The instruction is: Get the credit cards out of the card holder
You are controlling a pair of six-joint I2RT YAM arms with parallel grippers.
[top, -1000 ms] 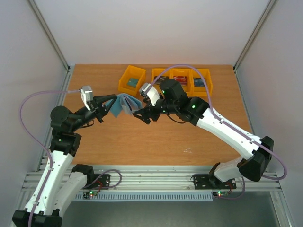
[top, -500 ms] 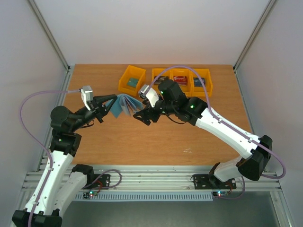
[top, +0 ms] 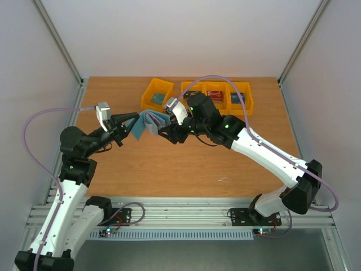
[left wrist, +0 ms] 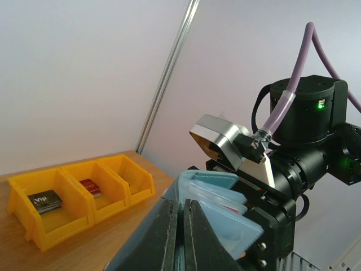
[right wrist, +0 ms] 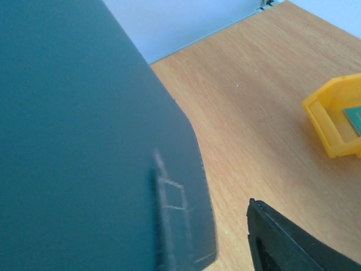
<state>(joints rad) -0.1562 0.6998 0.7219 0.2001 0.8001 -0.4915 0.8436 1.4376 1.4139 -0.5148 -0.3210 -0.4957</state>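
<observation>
Card holder [top: 152, 121] hangs clenched in the left hand [top: 133, 123] above the table [top: 169, 169], while the right hand [top: 167, 131] has moved onto its fanned edge, grip not yet discernible, likely starting another pull.

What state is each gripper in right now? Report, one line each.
Left gripper: closed, clamping the slate-blue folding card holder.
Right gripper: at the card holder; partly open; whether it is closing cannot be told.

The card holder [right wrist: 84, 141] fills about the left half of the right wrist view, blurred and cut off.
</observation>
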